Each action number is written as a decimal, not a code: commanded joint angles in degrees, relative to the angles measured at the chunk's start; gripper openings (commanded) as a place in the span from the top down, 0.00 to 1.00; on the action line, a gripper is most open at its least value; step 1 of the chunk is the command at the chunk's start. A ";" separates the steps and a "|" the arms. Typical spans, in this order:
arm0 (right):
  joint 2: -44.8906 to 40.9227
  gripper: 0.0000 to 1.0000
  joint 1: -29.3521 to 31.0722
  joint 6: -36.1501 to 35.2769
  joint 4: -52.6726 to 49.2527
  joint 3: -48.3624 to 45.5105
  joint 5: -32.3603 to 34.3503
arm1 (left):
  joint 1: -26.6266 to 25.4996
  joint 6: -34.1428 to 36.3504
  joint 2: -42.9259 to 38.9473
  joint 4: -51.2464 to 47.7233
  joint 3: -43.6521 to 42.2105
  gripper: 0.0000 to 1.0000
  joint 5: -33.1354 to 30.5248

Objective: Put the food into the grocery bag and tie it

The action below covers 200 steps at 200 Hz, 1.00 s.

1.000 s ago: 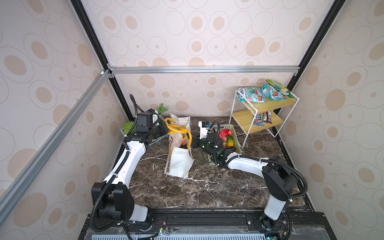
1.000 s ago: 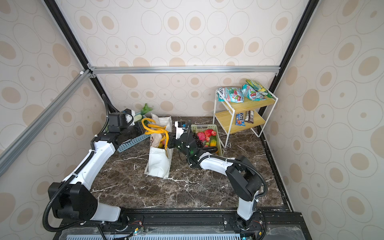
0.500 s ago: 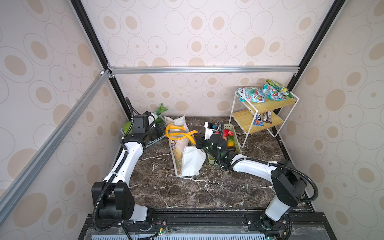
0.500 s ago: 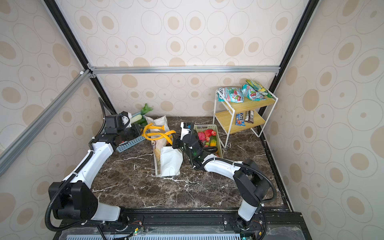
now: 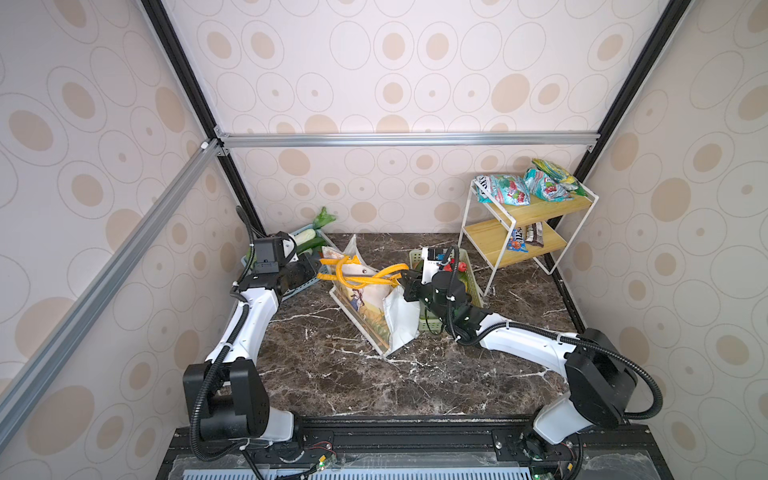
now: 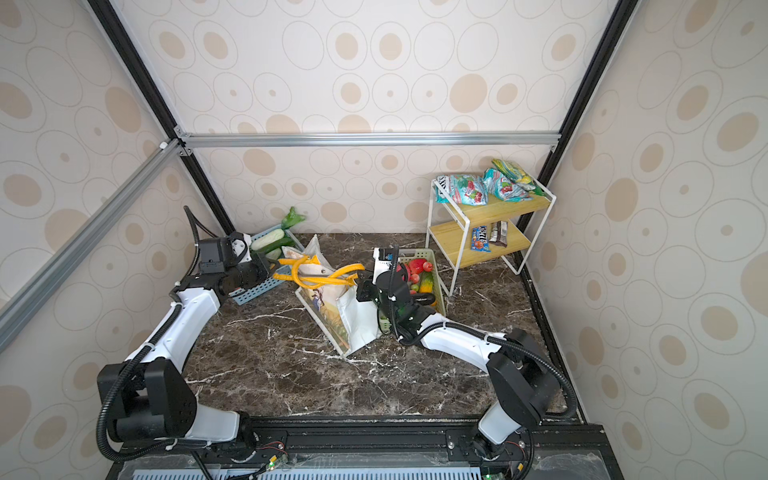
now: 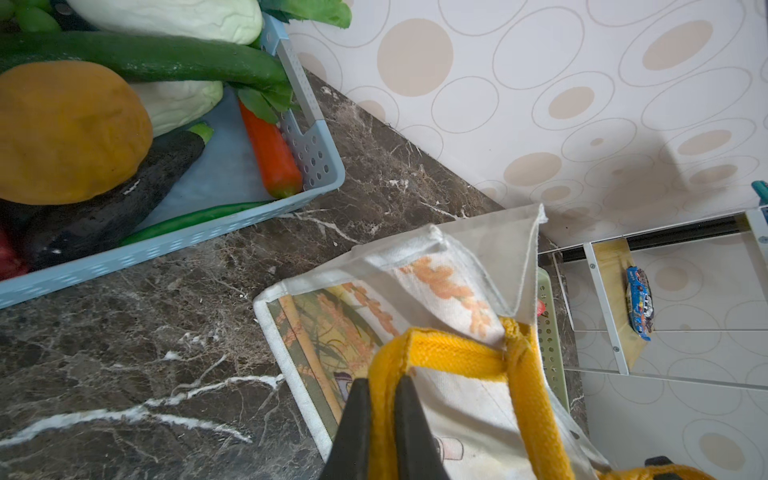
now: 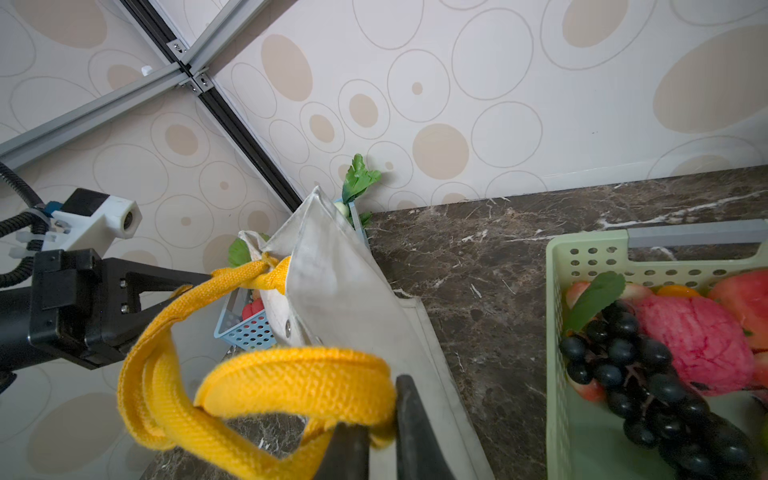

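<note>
The grocery bag (image 5: 374,316) leans over in the middle of both top views, on the dark table (image 5: 332,374). The left gripper (image 7: 382,380) squeezes its yellow handles (image 7: 453,353). The right gripper (image 8: 374,403) squeezes them too.

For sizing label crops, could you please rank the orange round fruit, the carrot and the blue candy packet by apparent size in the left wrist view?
1. orange round fruit, partly out of frame.
2. carrot.
3. blue candy packet, which sits far from the camera, so its true size is unsure.
</note>
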 commanded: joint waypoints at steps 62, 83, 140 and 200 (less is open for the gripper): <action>-1.42 0.86 1.75 0.46 -7.71 7.49 -4.46 | 6.01 -2.18 0.10 4.20 2.14 1.00 -8.97; -3.84 0.86 1.98 2.45 -6.31 6.08 -2.60 | 6.23 -2.38 0.49 4.65 1.30 1.00 -10.29; -12.94 0.87 -0.73 6.78 -6.25 -3.01 7.99 | 8.94 -2.56 1.26 5.96 -0.93 1.00 -11.75; -14.16 0.88 -3.17 15.57 -9.40 -8.45 8.85 | 11.17 -3.02 2.02 7.35 -1.11 1.00 -11.54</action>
